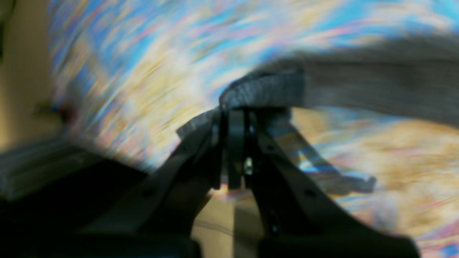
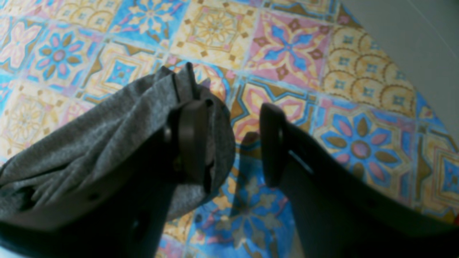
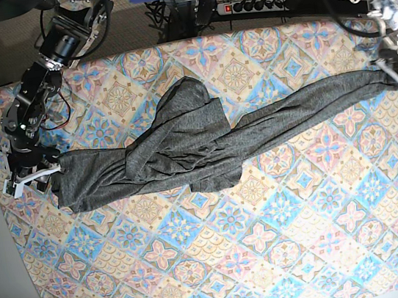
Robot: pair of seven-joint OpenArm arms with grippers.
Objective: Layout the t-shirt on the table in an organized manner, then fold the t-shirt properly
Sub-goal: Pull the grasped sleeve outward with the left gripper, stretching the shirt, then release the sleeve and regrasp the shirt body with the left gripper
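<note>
Grey knit is what I see closest in the left wrist view: the left pincer is clamped on an edge of the shirt, jaws together with cloth bunched at the tips. Everything past the tips is smeared by blur, so I can make out only streaks of blue, pink and beige from the desk.

My right wrist view is sharper. The right pincer has its jaws apart; shirt fabric lies on the desk beneath the left-hand finger, and the other finger stands bare above the desk. That cloth is not gripped but merely lying there.

From the base camera, the shirt lies twisted and stretched across the desk, from the right pincer at the picture's left edge to the left pincer at its right. Its middle is heaped in folds, so sleeves and collar are hard to pick out. Beyond the desk's far edge runs a power strip among cables, partly cut off.
</note>
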